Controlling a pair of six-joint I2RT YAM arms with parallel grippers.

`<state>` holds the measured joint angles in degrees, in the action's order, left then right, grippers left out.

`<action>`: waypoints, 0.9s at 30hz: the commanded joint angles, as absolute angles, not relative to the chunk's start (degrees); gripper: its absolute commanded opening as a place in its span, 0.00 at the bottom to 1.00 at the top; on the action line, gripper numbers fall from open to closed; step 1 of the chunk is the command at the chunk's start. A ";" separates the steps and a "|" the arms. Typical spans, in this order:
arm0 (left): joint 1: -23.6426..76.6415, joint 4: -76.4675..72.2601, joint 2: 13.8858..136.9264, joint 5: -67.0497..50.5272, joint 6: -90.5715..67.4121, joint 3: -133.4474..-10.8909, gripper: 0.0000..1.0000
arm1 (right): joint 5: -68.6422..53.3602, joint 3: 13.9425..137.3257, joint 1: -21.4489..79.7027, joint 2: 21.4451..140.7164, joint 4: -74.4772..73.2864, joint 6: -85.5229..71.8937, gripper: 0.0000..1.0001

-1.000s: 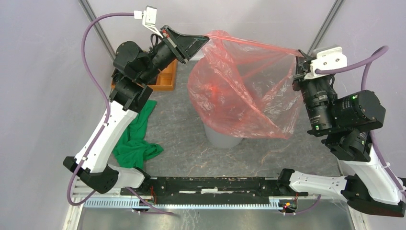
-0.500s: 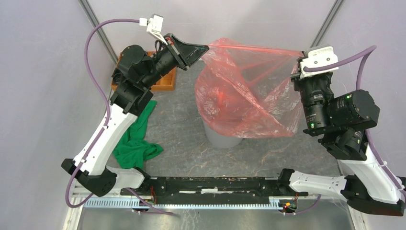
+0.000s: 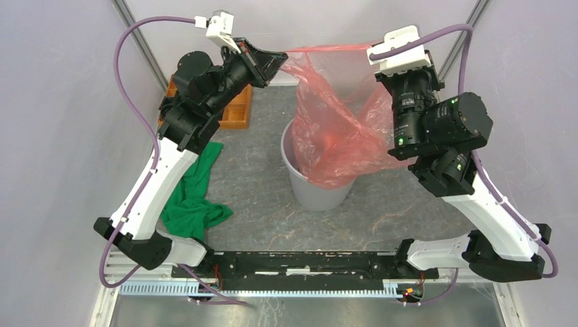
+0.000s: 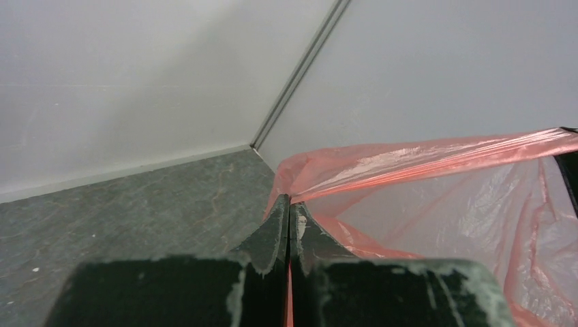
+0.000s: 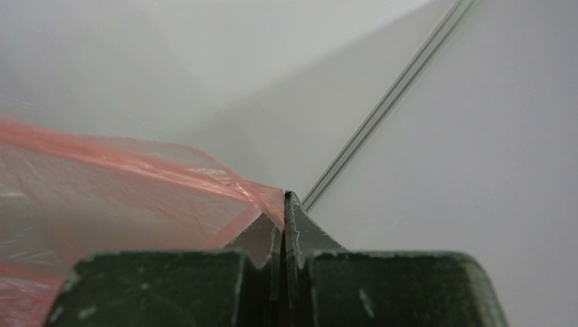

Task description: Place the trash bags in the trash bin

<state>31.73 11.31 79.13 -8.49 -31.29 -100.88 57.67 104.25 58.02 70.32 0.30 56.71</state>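
Trash bag (image 3: pixel 334 136) is hanging over trash bin (image 3: pixel 317 197), lower end sagging inside | left gripper (image 4: pixel 289 208) and right gripper (image 5: pixel 283 204) each clamping 1 rim corner | holding mouth high, likely so body is dropping in

Crinkly red bag (image 3: pixel 334 146) hangs stretched, bottom inside upright grey bin (image 3: pixel 320 194).

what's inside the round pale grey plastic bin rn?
Lower end of the thin red-orange translucent plastic bag hangs inside the grey bin, some spilling past its right rim. Bin floor and anything beneath the bag are hidden.
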 commanded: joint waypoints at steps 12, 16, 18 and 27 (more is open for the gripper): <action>30.41 16.61 75.38 9.86 -20.87 -97.65 0.02 | 50.71 103.59 52.02 75.79 0.88 50.37 0.00; 30.41 13.06 78.35 10.53 -21.68 -98.64 0.02 | 48.68 107.13 45.51 80.43 -5.28 46.03 0.00; 30.45 15.55 80.31 8.18 -22.35 -100.45 0.02 | 49.88 106.99 45.37 80.91 -7.99 45.12 0.00; 30.42 23.50 68.29 6.74 -17.28 -94.74 0.84 | 42.40 98.18 45.38 71.27 -9.50 31.87 0.00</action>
